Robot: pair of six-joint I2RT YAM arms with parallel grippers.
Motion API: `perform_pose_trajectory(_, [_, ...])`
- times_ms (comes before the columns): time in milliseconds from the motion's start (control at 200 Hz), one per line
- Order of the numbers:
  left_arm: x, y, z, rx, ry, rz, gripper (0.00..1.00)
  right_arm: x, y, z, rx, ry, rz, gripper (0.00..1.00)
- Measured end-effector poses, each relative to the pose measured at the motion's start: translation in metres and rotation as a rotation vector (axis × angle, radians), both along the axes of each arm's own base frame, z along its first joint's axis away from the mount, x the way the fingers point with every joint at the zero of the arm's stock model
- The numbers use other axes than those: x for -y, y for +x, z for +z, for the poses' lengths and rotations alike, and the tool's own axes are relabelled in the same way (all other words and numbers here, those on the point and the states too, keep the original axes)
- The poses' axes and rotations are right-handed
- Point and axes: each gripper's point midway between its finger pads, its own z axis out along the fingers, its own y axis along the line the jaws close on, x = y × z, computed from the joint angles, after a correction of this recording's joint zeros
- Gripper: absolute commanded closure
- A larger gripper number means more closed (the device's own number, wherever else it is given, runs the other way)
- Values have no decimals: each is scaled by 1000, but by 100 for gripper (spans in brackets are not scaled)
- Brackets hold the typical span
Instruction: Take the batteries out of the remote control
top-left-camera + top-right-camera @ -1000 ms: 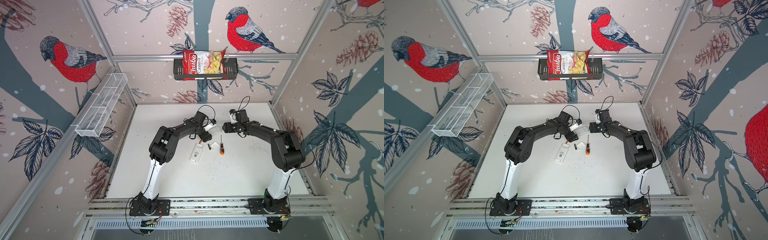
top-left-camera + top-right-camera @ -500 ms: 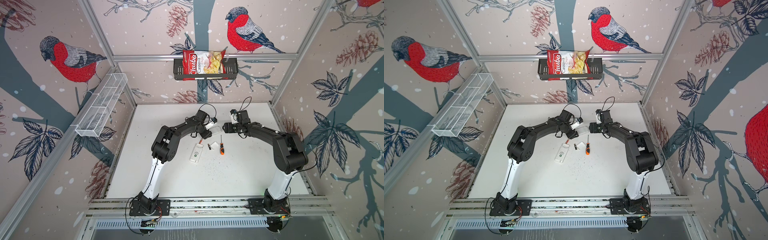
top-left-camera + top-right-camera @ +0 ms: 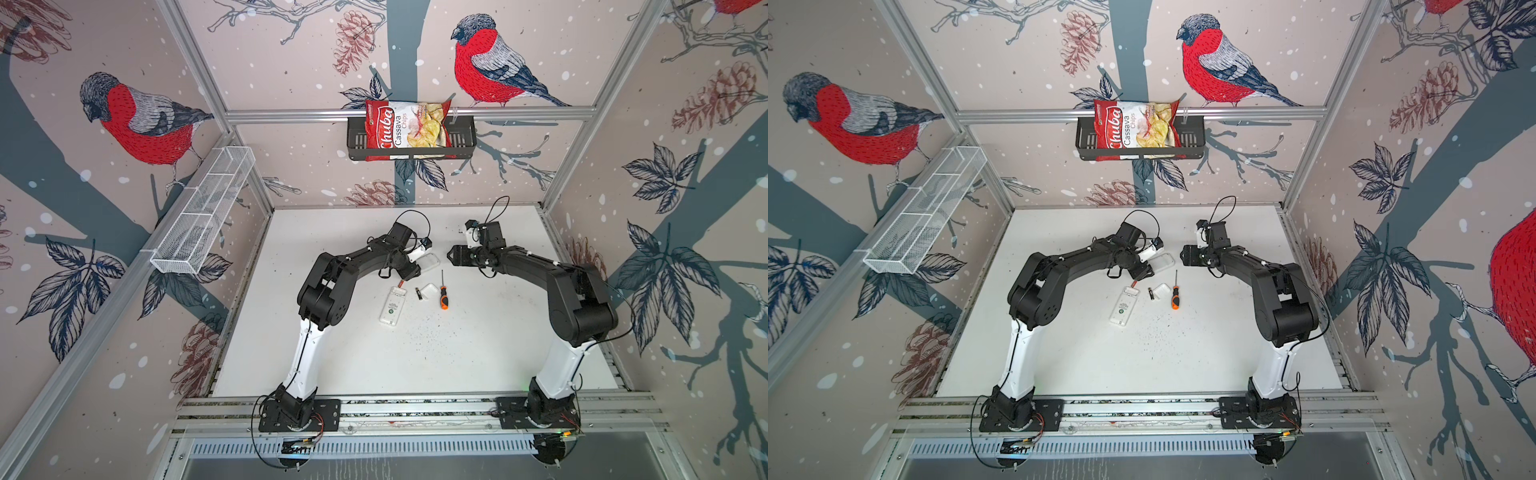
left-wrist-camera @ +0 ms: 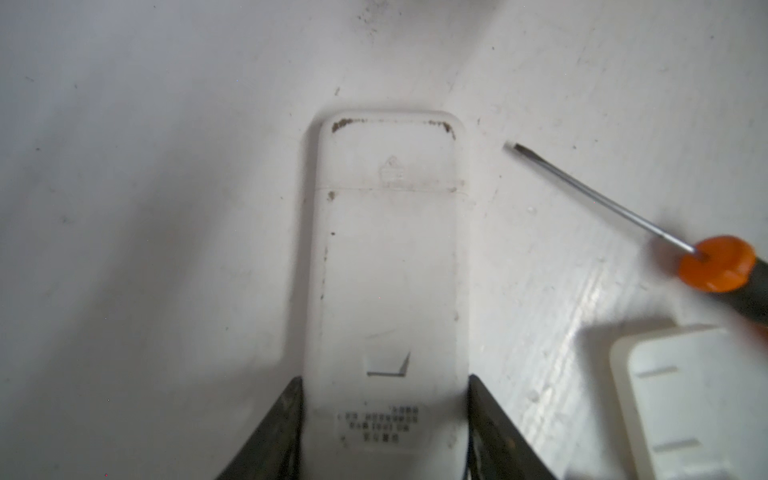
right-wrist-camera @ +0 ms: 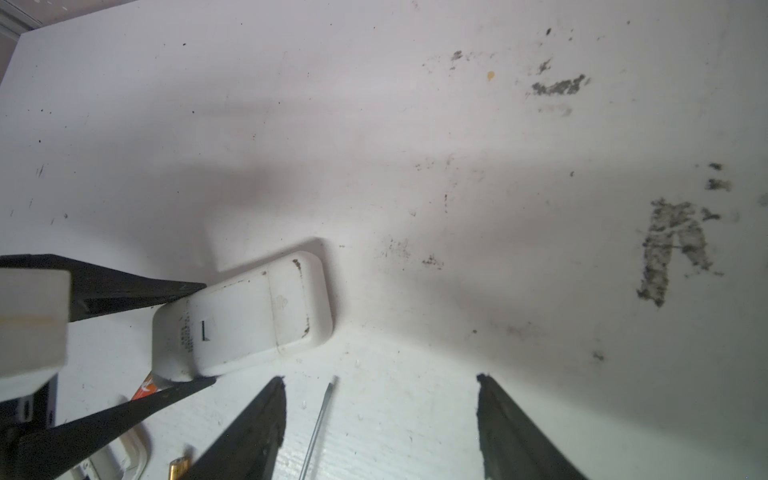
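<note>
White plastic fills the left wrist view: the remote (image 4: pixel 386 257) lies back side up, and we see the left gripper (image 4: pixel 384 377) clamped on its labelled end, one dark finger pressed to each long edge. Its back panel looks closed, so we see no cells inside it. We cannot tell whether the gripped end is clear of the table (image 3: pixel 457 353).

We take the screwdriver (image 3: pixel 444 296), with its orange-and-black handle, as our landmark. The held remote sits near the screwdriver's tip, on the left arm's side of it and not touching it.

The right gripper (image 5: pixel 380 377) hangs over the table on the other side of that tip. Its jaws stand well apart with nothing between them, and the screwdriver's thin shaft shows on the table below, close to one finger.

A small white cover (image 3: pixel 430 289) lies just beside the screwdriver's handle, on the left arm's side. Just beyond that cover we find one loose battery (image 3: pixel 419 295), dark with a gold end, lying flat on the table.

Farther the same way from the screwdriver lies a second remote (image 3: pixel 392 307), flat and untouched. An orange-ended cell (image 3: pixel 401 284) shows at the end of it nearest the left gripper. We cannot tell whether that cell sits in the remote or lies beside it. We see no other cells.
</note>
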Motion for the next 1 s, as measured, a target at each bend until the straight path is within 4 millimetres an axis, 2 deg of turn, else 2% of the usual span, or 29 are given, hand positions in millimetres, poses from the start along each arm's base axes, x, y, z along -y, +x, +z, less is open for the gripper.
perform_pose_trajectory(215, [-7, -14, 40, 32, -44, 19, 57, -5, -1, 11, 4, 49, 9, 28])
perform_pose_trajectory(460, [-15, -32, 73, 72, -53, 20, 59, -13, -9, 35, 42, 97, 40, 37])
perform_pose_trajectory(615, [-24, -48, 85, 92, -37, 26, 59, -22, -23, 45, 45, 128, 79, 35])
perform_pose_trajectory(765, [-32, -71, 93, 105, -39, 13, 59, -41, -44, 48, 22, 144, 143, 36])
perform_pose_trajectory(891, [-30, -78, 96, 118, -25, 4, 60, -55, -59, 49, 14, 149, 187, 42])
perform_pose_trajectory(1001, [-32, -83, 93, 133, -2, 8, 60, -60, -63, 54, 23, 155, 202, 39])
